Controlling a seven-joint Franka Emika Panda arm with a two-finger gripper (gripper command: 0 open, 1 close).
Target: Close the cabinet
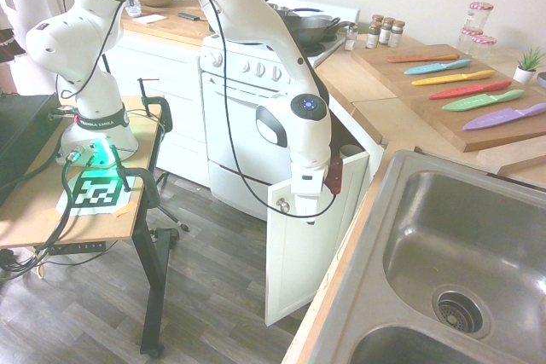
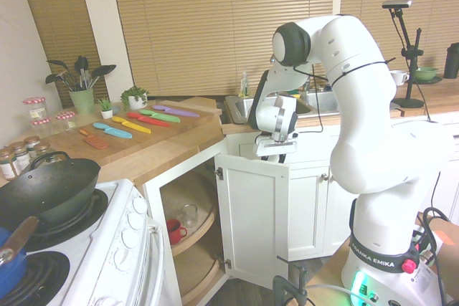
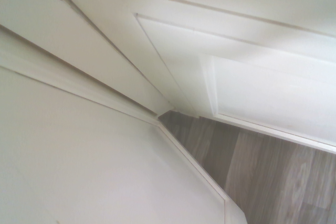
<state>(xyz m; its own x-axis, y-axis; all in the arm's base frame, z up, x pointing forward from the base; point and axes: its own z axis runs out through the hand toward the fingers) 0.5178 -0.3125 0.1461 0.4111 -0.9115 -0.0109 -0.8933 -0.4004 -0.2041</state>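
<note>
The cabinet (image 2: 252, 216) sits under the corner of the table (image 2: 165, 152), its door swung open beside the white oven (image 1: 243, 117). The tool (image 2: 276, 154) hangs at the door's top edge; its fingers stand apart. The arm's base reads "FRANKA EMIKA". 5 colored knives (image 1: 469, 83) lie on a cutting board (image 1: 409, 95).

White cabinet (image 2: 254, 213) door, silver knob (image 1: 281, 205) — red mug (image 2: 173, 231) inside — grey wood-grain floor (image 3: 283, 177).
</note>
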